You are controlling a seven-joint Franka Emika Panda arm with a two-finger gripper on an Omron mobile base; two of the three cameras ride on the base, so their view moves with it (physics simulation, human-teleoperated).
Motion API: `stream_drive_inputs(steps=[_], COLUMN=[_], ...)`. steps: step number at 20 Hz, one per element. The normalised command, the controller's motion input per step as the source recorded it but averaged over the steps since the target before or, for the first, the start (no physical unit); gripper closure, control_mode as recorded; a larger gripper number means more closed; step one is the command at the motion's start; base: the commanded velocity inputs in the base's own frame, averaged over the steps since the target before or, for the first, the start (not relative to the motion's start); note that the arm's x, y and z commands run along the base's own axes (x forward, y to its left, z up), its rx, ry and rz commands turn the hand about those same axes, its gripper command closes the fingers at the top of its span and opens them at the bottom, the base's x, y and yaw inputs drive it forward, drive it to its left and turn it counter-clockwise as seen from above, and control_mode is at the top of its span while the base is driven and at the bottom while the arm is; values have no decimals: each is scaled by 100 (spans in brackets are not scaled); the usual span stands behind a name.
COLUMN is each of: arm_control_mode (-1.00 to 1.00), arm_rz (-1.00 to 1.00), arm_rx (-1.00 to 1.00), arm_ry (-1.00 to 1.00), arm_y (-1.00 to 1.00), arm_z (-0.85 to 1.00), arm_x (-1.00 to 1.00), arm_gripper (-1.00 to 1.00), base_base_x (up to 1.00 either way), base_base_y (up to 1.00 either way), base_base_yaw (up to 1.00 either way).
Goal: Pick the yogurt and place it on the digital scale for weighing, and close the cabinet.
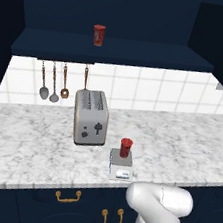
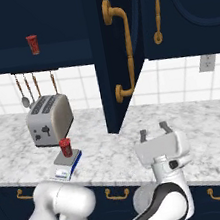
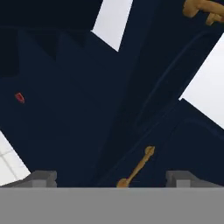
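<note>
The yogurt (image 1: 126, 147) (image 2: 65, 147), a small red cup, stands upright on the digital scale (image 1: 120, 169) (image 2: 66, 168) near the counter's front edge. The cabinet (image 1: 118, 13) above stands open. One of its doors (image 2: 104, 57) swings out over the counter with a long brass handle (image 2: 125, 53) (image 3: 138, 168). My gripper (image 2: 154, 132) (image 3: 111, 178) is open and empty. It points upward, just right of that door and well right of the scale. A second red cup (image 1: 98, 35) (image 2: 32, 44) (image 3: 19, 97) stands on the cabinet shelf.
A silver toaster (image 1: 90, 118) (image 2: 49, 119) stands behind the scale. Utensils (image 1: 54, 82) hang on the tiled wall. The marble counter (image 1: 189, 145) runs to the right. Another wall cabinet door (image 2: 182, 13) is shut on the right. Lower cupboards (image 1: 69, 203) lie below.
</note>
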Motion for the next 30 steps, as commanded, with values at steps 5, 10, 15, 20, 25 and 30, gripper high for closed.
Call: stream_drive_inputs(steps=[5,10,15,20,25,30], arm_control_mode=[-100,-100,-100,-100,-100,-100], arm_rz=[-7,4,3,4,1,-3], arm_rx=[1,-2,-14,-31,-46,-43], arm_ry=[0,-22,-22,-14,0,1], arm_y=[-64,-6,3,58,100,100], arm_z=[9,88,100,100,61,39], arm_x=[48,8,4,2,21,12], arm_gripper=[-100,-100,-100,-100,-100,-100], base_base_x=[0,0,0,0,0,0], base_base_y=[0,0,0,0,0,0], base_base_yaw=[0,0,0,0,0,0])
